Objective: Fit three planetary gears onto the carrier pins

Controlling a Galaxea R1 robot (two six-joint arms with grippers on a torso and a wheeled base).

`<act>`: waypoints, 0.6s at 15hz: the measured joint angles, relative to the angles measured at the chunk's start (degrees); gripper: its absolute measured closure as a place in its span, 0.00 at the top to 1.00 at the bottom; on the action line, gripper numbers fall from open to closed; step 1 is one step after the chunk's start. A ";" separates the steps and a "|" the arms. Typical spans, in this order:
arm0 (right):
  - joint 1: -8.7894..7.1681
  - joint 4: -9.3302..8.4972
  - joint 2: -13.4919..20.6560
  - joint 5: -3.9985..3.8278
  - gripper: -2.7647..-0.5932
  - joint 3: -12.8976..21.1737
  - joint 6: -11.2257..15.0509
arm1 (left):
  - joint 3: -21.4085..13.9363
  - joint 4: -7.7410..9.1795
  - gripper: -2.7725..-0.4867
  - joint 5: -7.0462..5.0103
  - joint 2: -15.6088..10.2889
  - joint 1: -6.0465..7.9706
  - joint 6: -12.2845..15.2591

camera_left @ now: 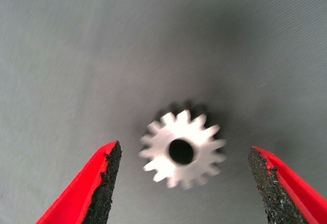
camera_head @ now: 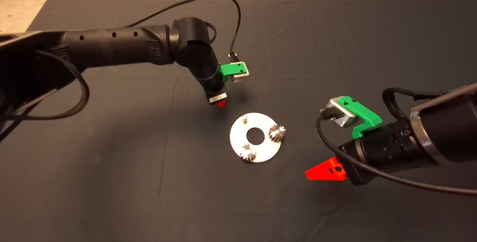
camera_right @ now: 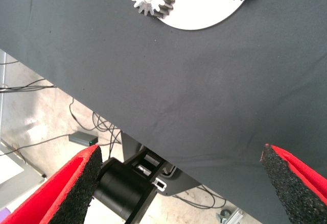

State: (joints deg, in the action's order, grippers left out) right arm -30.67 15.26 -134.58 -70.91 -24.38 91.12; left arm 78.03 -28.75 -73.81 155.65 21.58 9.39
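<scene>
Left wrist view: left gripper (camera_left: pixel 181 183) spread around unmarked gear (camera_left: pixel 182 150)

One round silver disc (camera_head: pixel 256 137) with one large centre hole lies on one dark mat (camera_head: pixel 111 182). Three pins stand on the disc: one pin (camera_head: pixel 244 118) is bare, and two carry gears. That makes two gears on the disc, one gear (camera_head: pixel 277 132) on the side toward the right arm and another gear (camera_head: pixel 248 154) at the near rim. A third gear (camera_left: pixel 182 149) lies flat on the mat in the left wrist view, so three gears in all. Two black arms reach in, each with one black gripper: the left gripper (camera_left: pixel 184 183) and the right gripper (camera_right: pixel 181 183). Each gripper has two red fingers.
</scene>
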 joint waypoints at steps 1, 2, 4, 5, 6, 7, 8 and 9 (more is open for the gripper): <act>0.00 0.00 0.00 -0.01 0.80 0.00 -0.02 | 0.00 0.00 0.56 -0.05 -0.27 -0.09 0.00; 0.00 -0.02 0.00 -0.01 0.80 0.00 -0.04 | 0.13 0.04 0.56 -0.05 -0.28 -0.22 0.00; 0.00 -0.02 0.00 -0.01 0.80 0.00 -0.04 | 0.15 0.02 0.56 0.29 -0.27 -0.33 0.00; -0.02 -0.02 0.00 -0.01 0.80 0.00 -0.06 | 0.16 0.02 0.56 0.89 -0.27 -0.33 0.00; 0.00 -0.02 0.00 -0.01 0.80 0.00 -0.06 | 0.16 0.02 0.56 1.31 -0.27 -0.33 0.00; -0.02 -0.02 0.00 -0.01 0.80 0.00 -0.06 | 0.16 0.02 0.56 1.46 -0.22 -0.33 0.00; -0.02 -0.02 0.00 0.00 0.80 0.00 -0.06 | 0.16 0.02 0.56 1.46 -0.22 -0.33 0.00; 0.00 -0.02 0.00 -0.01 0.80 0.00 -0.06 | 0.20 0.02 0.56 1.46 -0.22 -0.33 0.00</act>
State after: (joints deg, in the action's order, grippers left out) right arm -30.67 15.24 -134.58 -70.92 -24.38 91.06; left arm 78.23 -28.72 -72.35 155.43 21.25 9.39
